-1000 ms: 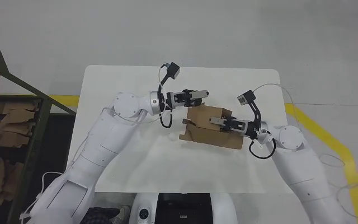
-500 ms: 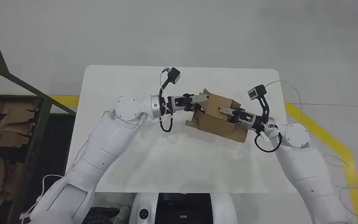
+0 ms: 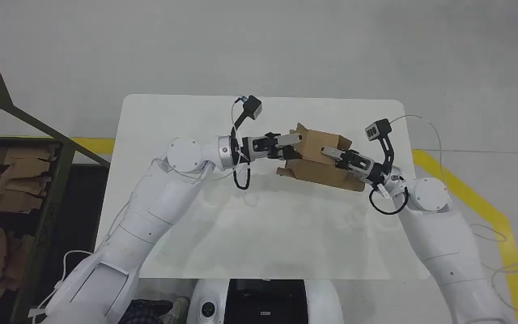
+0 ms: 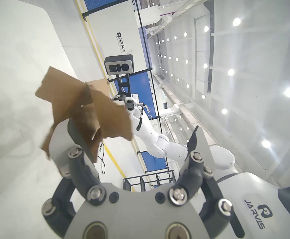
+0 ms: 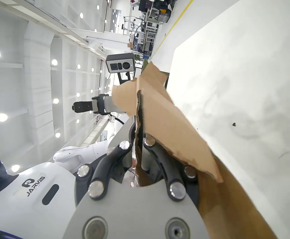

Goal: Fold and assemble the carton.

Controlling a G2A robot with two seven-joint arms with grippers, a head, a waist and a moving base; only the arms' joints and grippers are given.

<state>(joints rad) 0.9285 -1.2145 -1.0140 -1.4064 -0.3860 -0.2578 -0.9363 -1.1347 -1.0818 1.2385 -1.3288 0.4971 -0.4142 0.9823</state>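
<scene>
We list: glossy white rounded arm shells point(image 3: 154, 211); left gripper point(image 4: 133, 131) on a grey metal base plate point(image 4: 136, 217); silver screws on the plate; black linkage fingers point(image 4: 192, 172) above the plate; dark lettering mark point(image 4: 256, 212) beside the plate.

Large industrial robotics hall, high white ceiling point(image 4: 249, 45) with spotlights point(image 4: 230, 72), yellow floor lines point(image 3: 95, 146), distant workstations point(image 5: 156, 13)

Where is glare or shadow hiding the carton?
Top view: even light, no glare on the carton, faint shadows on the table. Left wrist view: ceiling lamps flare, clear of the carton. Right wrist view: carton's slit is dark, outer face evenly lit.
</scene>
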